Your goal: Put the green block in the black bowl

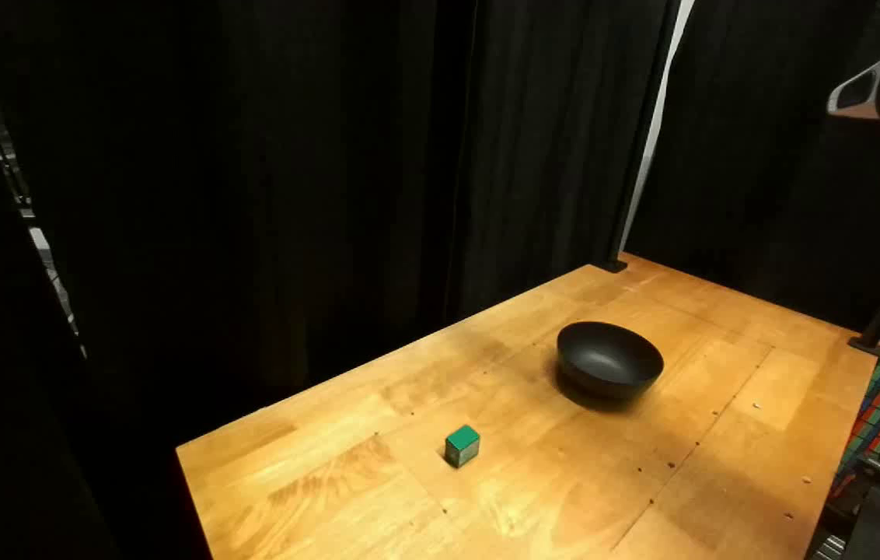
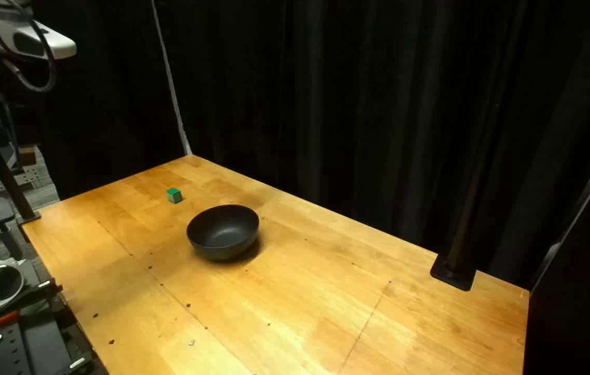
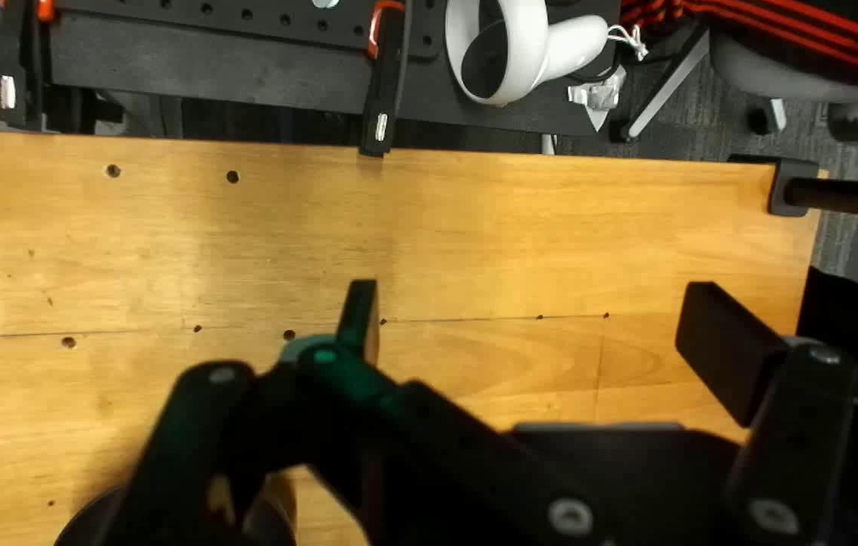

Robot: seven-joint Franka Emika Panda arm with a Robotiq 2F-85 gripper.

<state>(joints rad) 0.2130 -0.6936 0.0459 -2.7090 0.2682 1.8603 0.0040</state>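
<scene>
Green block [image 1: 462, 446]: on the counter [image 1: 564, 482], apart from the black bowl [image 1: 609, 362]. Tool [image 3: 531, 334]: spread wide, holding nothing. Risk: an off-centre descent could knock the block aside.

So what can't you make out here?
Black bowl: in the wrist view, mostly hidden behind the gripper and cut off by the bottom edge.
Robot arm: in an exterior view, cut off by the top and left edges.
Green block: unseen in the wrist view; behind the gripper or out of frame, can't tell.
Pale speck: in an exterior view, too small to identify.
</scene>
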